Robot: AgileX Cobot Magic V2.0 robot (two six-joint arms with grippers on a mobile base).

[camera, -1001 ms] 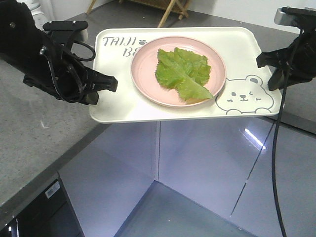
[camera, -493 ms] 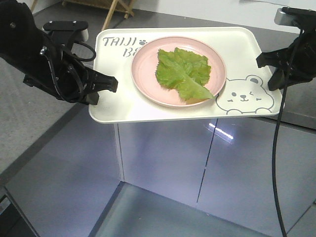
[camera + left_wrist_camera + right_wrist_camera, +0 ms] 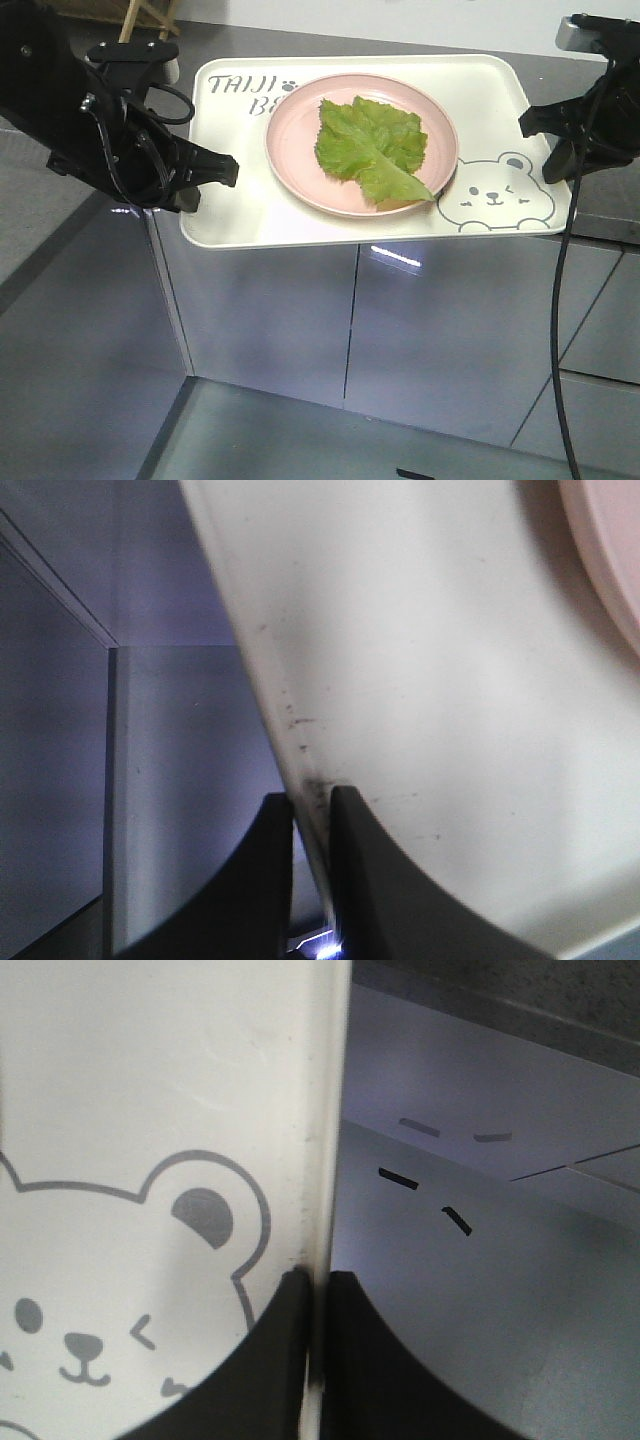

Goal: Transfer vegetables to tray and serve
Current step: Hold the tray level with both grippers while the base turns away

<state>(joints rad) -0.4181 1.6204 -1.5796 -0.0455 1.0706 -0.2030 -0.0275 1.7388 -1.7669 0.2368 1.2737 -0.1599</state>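
The cream tray (image 3: 240, 215) with the bear drawing hangs in the air between my two arms, level. On it stands a round pink plate (image 3: 290, 150) holding the vegetables (image 3: 370, 145), a few green crinkled lettuce leaves. My left gripper (image 3: 225, 170) is shut on the tray's left rim; the left wrist view shows its fingers (image 3: 370, 880) clamped on the rim (image 3: 300, 770). My right gripper (image 3: 535, 122) is shut on the right rim, where the right wrist view shows the rim (image 3: 325, 1160) pinched between its two fingers (image 3: 270, 1370).
Below the tray are glossy grey cabinet fronts (image 3: 450, 330) and a grey floor (image 3: 300, 440). A grey counter edge (image 3: 610, 225) lies at the right, under my right arm. Wooden legs (image 3: 150, 15) show at the top left.
The tray, plate and both grippers keep their place in the picture. The background has slid: the speckled counter at the left has partly gone from view and cabinet fronts now fill the space below.
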